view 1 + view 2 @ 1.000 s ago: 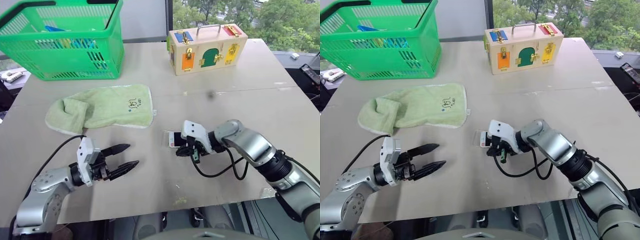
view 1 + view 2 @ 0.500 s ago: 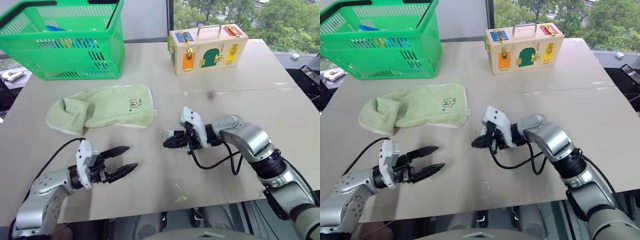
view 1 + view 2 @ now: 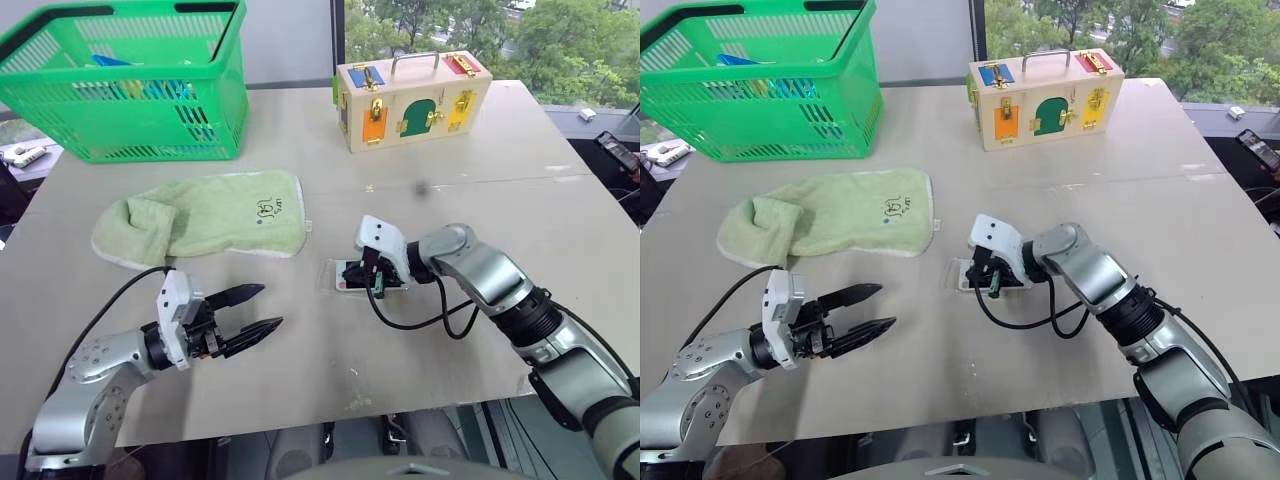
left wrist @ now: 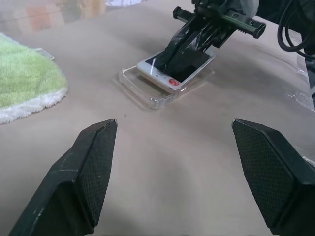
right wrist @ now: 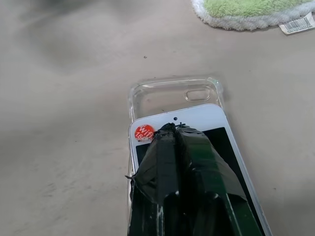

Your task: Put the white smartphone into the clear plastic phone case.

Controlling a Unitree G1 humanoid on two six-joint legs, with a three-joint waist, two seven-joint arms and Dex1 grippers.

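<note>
Pressed together, my right gripper (image 5: 176, 129) leans on the phone (image 5: 197, 120) to seat it in the case (image 5: 167, 93); left gripper (image 3: 250, 312) waits spread apart.

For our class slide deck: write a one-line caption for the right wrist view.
Shut right tool presses on the white smartphone, which lies partly inside the clear plastic phone case.

The closed right gripper (image 5: 176, 129) covers most of the phone's (image 5: 206, 118) dark screen. The phone hides much of the clear case (image 5: 172, 93). The basket's (image 3: 150, 110) contents stay unclear.
</note>
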